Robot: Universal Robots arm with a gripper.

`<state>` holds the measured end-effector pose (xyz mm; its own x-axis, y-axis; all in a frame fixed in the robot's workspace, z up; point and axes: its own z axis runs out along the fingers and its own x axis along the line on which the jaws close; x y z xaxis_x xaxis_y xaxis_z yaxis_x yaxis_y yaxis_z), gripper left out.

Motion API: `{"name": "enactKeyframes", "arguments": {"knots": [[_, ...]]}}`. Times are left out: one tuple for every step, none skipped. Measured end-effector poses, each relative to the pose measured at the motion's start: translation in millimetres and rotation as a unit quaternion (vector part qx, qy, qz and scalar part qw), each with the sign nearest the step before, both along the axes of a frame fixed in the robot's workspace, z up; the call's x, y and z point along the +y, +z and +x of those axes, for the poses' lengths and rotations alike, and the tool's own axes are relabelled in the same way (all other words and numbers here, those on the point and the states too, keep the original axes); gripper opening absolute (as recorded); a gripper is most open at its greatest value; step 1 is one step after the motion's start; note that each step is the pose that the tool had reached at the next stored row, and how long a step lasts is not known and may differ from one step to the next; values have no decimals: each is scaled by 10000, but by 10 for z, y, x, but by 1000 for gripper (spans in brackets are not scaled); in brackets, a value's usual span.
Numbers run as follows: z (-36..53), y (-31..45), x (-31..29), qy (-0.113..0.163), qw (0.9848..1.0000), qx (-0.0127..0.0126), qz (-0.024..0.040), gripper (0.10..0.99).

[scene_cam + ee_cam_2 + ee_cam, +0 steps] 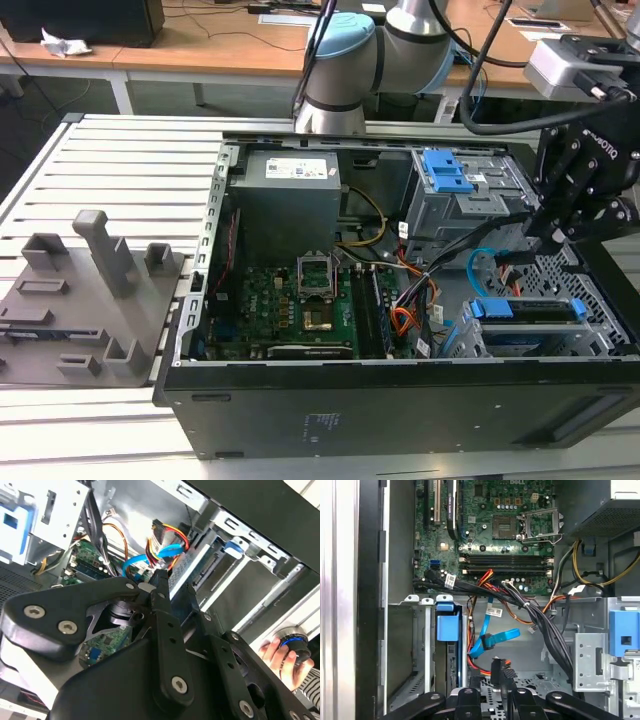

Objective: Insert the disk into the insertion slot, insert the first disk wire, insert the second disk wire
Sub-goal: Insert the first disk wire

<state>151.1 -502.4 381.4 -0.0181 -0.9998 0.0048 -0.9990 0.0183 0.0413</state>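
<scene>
**Gripper at the rear of the seated disk, pinched on the first wire's plug**

The disk (528,310) already sits in the slot (598,300). Its blue carrier shows along the top edge of the low perforated cage. In the first wrist view the same carrier (447,625) stands edge-on inside the bay.

The gripper (538,243) hangs just above the disk, at the end where the cables gather. Its fingers (161,597) are drawn close together. They appear to be clamped on the small dark plug of the first wire (479,666). The red, orange and black strands of that wire trail away from the plug beside the disk. The plug is near the disk's end, but the views do not show whether it touches the disk.

The second wire (492,640) loops loosely just beside the disk and next to the first wire. Nothing grips it. Where its plug ends cannot be made out.

The taller cage (460,195) with the blue latch stands beyond the disk, and the motherboard (300,300) lies well away from it across the case (400,410). A person's hand (278,656) rests at a round knob (293,644) outside the case.
</scene>
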Motion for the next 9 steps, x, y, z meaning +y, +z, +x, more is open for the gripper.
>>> {"name": "enactKeyframes", "arguments": {"knots": [[-3,-2,3,0,10000,0,0,302],[-12,-7,4,0,10000,0,1,302],[-17,-12,4,0,10000,0,1,302],[-21,-19,5,0,10000,0,0,302],[-21,-28,5,1,10000,0,0,302],[-21,-33,5,1,10000,0,0,302],[-22,-47,5,0,10000,0,1,302],[-22,-52,5,0,10000,0,0,302],[-22,-58,5,0,10000,0,0,302]]}}
